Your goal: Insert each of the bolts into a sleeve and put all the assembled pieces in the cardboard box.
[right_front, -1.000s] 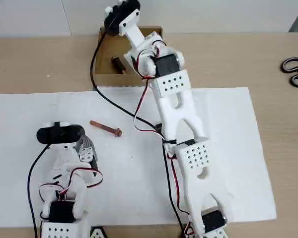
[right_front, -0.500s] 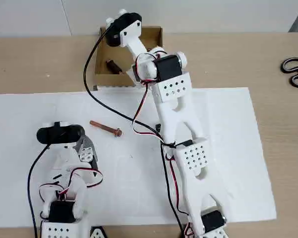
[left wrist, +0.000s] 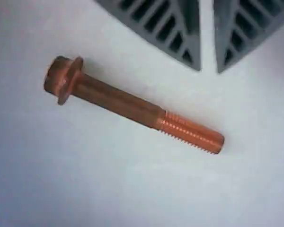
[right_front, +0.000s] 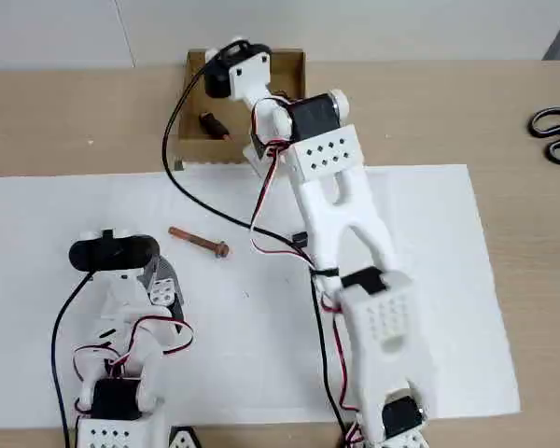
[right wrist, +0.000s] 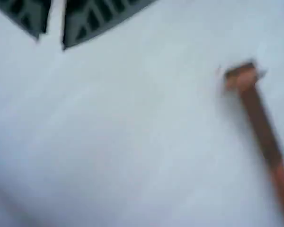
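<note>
A copper bolt (right_front: 198,242) lies on the white paper (right_front: 429,243), left of centre. It shows close up as the bolt (left wrist: 132,106) in the left wrist view, just beyond my left gripper (left wrist: 207,66), whose grey fingers (right_front: 163,280) stand shut and empty. The right arm (right_front: 331,196) stretches up to the front wall of the cardboard box (right_front: 194,142). My right gripper (right wrist: 51,35) hangs over the paper, shut with nothing in it, and the bolt (right wrist: 255,113) lies off to one side. One dark assembled piece (right_front: 213,123) rests inside the box.
A pair of scissors (right_front: 555,126) lies on the wooden table at the far right. Black and red cables (right_front: 215,201) run from the right arm across the paper between the box and the bolt.
The right arm has drawn back from over the box toward the paper. The assembled piece has ended up a little further left in the box. The left arm has kept still.
</note>
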Robot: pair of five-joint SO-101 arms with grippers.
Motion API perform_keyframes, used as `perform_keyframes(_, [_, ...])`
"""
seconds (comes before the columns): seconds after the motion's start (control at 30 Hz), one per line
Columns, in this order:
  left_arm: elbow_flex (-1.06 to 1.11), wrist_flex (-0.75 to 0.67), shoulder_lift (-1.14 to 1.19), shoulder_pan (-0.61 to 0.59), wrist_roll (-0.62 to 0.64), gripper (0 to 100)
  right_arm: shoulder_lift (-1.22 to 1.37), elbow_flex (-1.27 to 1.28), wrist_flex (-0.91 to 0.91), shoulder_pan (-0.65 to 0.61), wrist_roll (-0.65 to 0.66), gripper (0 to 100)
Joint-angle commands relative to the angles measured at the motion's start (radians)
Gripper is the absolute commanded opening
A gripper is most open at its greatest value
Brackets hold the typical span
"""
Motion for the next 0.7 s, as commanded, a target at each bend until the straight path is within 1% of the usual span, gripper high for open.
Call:
perform_keyframes(0.0, [-0.004, 0.002, -0.012, -0.005, -0.002, 1, -0.246, 0.304, -0.001, 0.016, 0.002, 2.1])
perform_keyframes(0.07, [-0.004, 0.002, -0.012, -0.005, -0.002, 1, -0.298, 0.405, -0.002, 0.027, 0.080, 2.2])
perform_keyframes(0.13, [-0.004, 0.002, -0.012, -0.005, -0.002, 1, -0.328, 0.468, -0.002, 0.033, 0.192, 2.2])
perform_keyframes(0.23, [-0.004, 0.002, -0.012, -0.005, -0.002, 1, -0.338, 0.503, -0.002, 0.061, 0.354, 2.3])
perform_keyframes(0.3, [-0.004, 0.002, -0.012, -0.005, -0.002, 1, -0.338, 0.503, -0.007, 0.074, 0.439, 2.4])
perform_keyframes(0.37, [-0.004, 0.003, -0.012, -0.005, -0.002, 1, -0.338, 0.505, -0.027, 0.081, 0.503, 3.7])
perform_keyframes(0.53, [-0.004, 0.003, -0.012, -0.005, -0.002, 1, -0.318, 0.505, -0.035, 0.081, 0.678, 11.6])
perform_keyframes(0.6, [-0.004, 0.003, -0.012, -0.005, -0.002, 1, -0.311, 0.505, -0.035, 0.081, 0.717, 13.6])
perform_keyframes(0.67, [-0.004, 0.003, -0.012, -0.005, -0.002, 1, -0.309, 0.505, -0.035, 0.081, 0.726, 15.1])
